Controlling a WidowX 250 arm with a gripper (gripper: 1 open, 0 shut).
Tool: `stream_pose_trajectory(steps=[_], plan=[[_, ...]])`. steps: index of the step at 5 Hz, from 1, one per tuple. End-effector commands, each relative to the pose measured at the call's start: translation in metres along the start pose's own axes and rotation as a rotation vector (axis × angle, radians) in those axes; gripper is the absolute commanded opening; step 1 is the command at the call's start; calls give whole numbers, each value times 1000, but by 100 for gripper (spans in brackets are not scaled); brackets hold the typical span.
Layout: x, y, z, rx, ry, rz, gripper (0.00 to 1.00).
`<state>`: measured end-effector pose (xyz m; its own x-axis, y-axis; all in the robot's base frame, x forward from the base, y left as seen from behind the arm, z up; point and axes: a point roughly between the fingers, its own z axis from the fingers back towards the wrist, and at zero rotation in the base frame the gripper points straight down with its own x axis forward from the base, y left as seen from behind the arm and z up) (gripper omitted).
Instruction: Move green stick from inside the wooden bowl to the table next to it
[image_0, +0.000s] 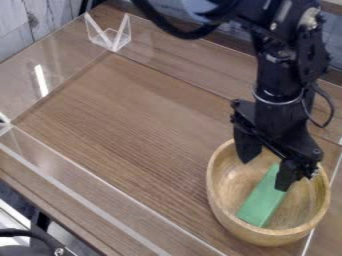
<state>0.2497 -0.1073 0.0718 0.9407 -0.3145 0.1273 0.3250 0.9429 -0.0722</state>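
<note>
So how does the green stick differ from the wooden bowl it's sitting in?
The green stick is bright green; the wooden bowl is light tan. The stick is a flat, straight-edged block; the bowl is round with a thick rim. The stick is much smaller, spanning only part of the bowl's width. The stick lies tilted against the bowl's inner slope; the bowl sits level on the table. Both are plain and unpatterned.

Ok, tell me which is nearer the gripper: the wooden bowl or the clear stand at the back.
The wooden bowl. The gripper hangs right over it, jaws open above the green stick inside. The clear stand sits far off at the table's back edge.
</note>
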Motion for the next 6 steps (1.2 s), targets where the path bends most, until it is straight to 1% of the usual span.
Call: stream_pose_trajectory(steps=[1,2,3,4,5,6], plan=[[5,0,0,8,-48,59,0],[0,1,-9,19,-50,119,0],[-3,11,5,35,-72,148,0],[-4,23,26,59,-108,182,0],[10,18,41,78,-134,231,0],[16,4,26,83,-119,252,100]])
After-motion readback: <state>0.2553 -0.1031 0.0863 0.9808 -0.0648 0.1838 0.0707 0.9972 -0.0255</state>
